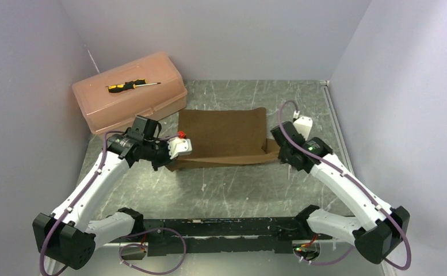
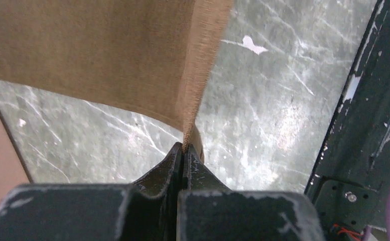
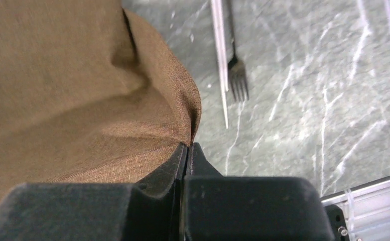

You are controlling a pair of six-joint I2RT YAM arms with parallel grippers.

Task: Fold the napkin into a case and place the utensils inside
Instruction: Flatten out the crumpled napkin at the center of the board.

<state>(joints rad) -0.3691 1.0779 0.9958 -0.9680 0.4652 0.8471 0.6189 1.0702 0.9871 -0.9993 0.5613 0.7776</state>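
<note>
A pink box sits at the far left corner of the desk, its lid closed, with a yellow-and-black-handled screwdriver lying on top; what the box holds cannot be seen. Its near right corner lies just beside the left edge of the napkin.

The napkin is spread in the far middle of the desk, its near strip doubled over into a fold. The left end effector is clenched on the near left corner of the cloth, which rises from the fingertips clear of the desk in the left wrist view. The right end effector is clenched on the near right corner, where the cloth bunches up at the fingertips.

Just beside that right corner, toward the right edge of the desk, lie the utensils: a fork and a slim straight piece alongside it, both apart from the cloth.
</note>
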